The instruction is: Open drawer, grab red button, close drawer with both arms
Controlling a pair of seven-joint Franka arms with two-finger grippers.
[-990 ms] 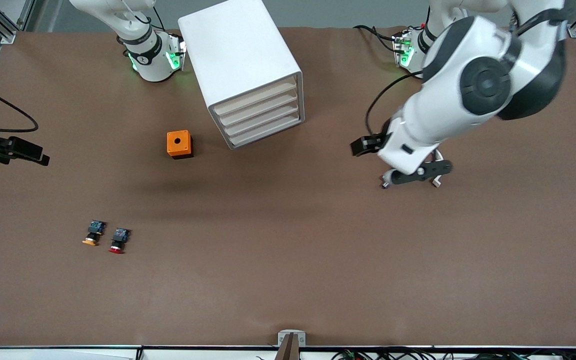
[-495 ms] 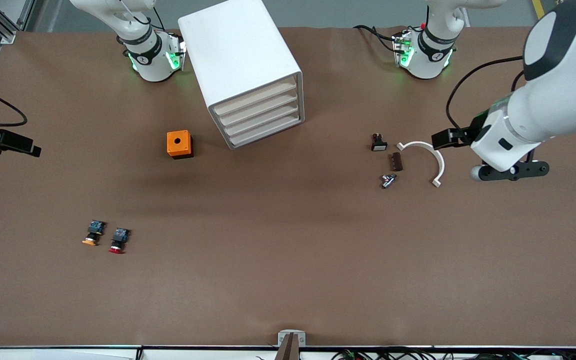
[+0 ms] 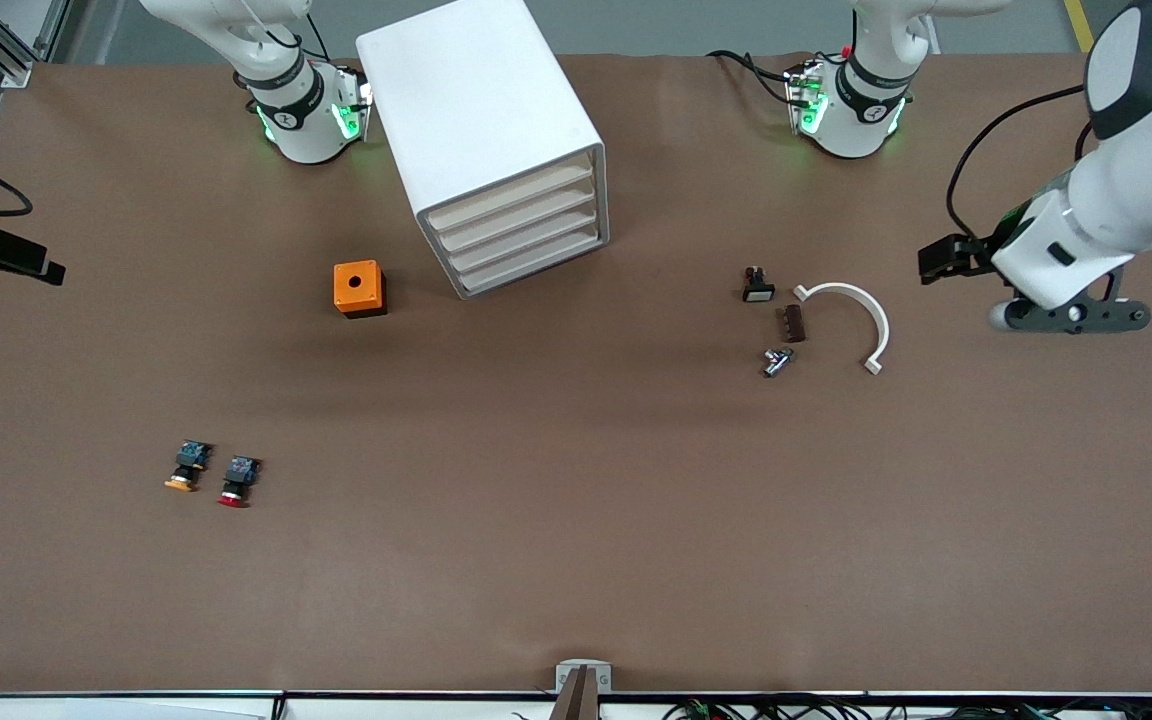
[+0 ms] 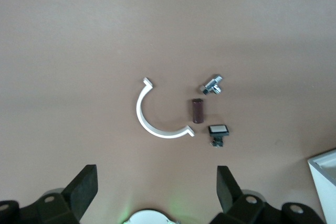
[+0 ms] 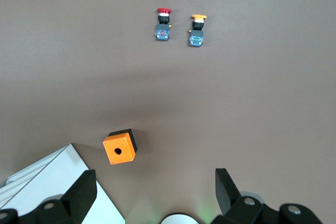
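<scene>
Four closed drawers face the front camera in my white cabinet (image 3: pixel 481 140), and the drawer (image 3: pixel 511 197) I care about is the uppermost one, shut flush like the three below it. Nearer that camera and toward my right arm's end of the tabletop (image 3: pixel 576 560) lies the button (image 3: pixel 237 481) with its red cap, just beside an orange-capped button (image 3: pixel 185 467); an orange box (image 3: pixel 359 288) with a round hole on top sits between them and the cabinet. My left gripper (image 3: pixel 1071 315) hangs over bare tabletop at the left arm's end, holding nothing, and only a dark piece of my right arm shows at the view's edge. Near the left gripper lie a white curved clip (image 3: pixel 851 318), a brown piece (image 3: pixel 794 323), a small metal fitting (image 3: pixel 777 361) and a black white-faced button (image 3: pixel 757 286). From my left wrist, the jaws are spread wide and empty above that same cluster: clip (image 4: pixel 157 113), brown piece (image 4: pixel 197 110), fitting (image 4: pixel 213 85), white-faced button (image 4: pixel 218 131). From my right wrist, my right gripper (image 5: pixel 155 195) has its jaws spread wide and empty too, over the orange box (image 5: pixel 119 147) and a corner of the cabinet (image 5: pixel 50 190), with the button (image 5: pixel 164 23) and its orange-capped neighbour (image 5: pixel 197 29) side by side, well apart from the box.
</scene>
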